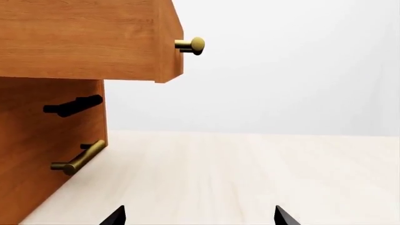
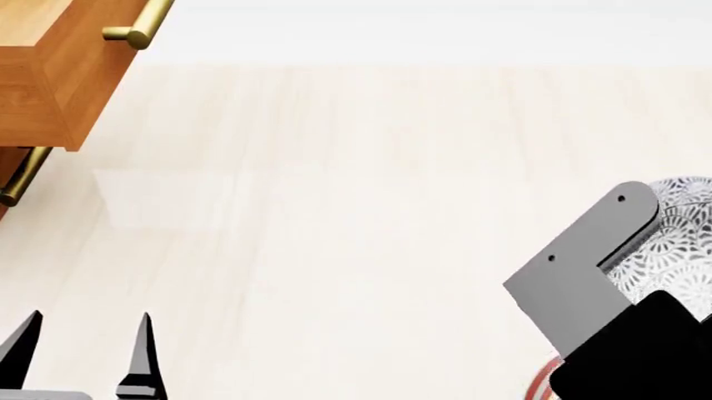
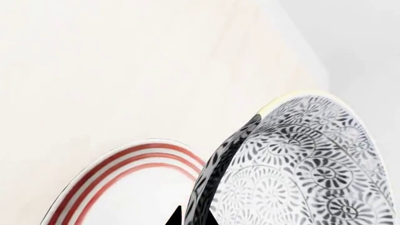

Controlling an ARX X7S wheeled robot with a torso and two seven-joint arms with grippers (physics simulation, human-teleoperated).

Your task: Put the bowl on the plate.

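Note:
The bowl (image 3: pixel 300 173), white with a dense grey floral pattern, is tilted, and my right gripper (image 3: pixel 194 216) is shut on its rim, one black fingertip on each side of the wall. Just beside and below it lies the plate (image 3: pixel 125 187), white with red rings. In the head view the bowl (image 2: pixel 681 225) shows at the right edge behind my right arm's grey bracket (image 2: pixel 589 267), and a sliver of the plate's red rim (image 2: pixel 542 385) peeks out under the arm. My left gripper (image 2: pixel 83 350) is open and empty at the lower left, far from both; its fingertips (image 1: pixel 115 216) hover over bare table.
A wooden cabinet stands at the left with a drawer (image 2: pixel 50 75) pulled out over the light wood table (image 2: pixel 333 208). The drawer carries a brass bar handle (image 1: pixel 190 45), and a brass bar handle (image 1: pixel 78 159) sits on the cabinet front below it.

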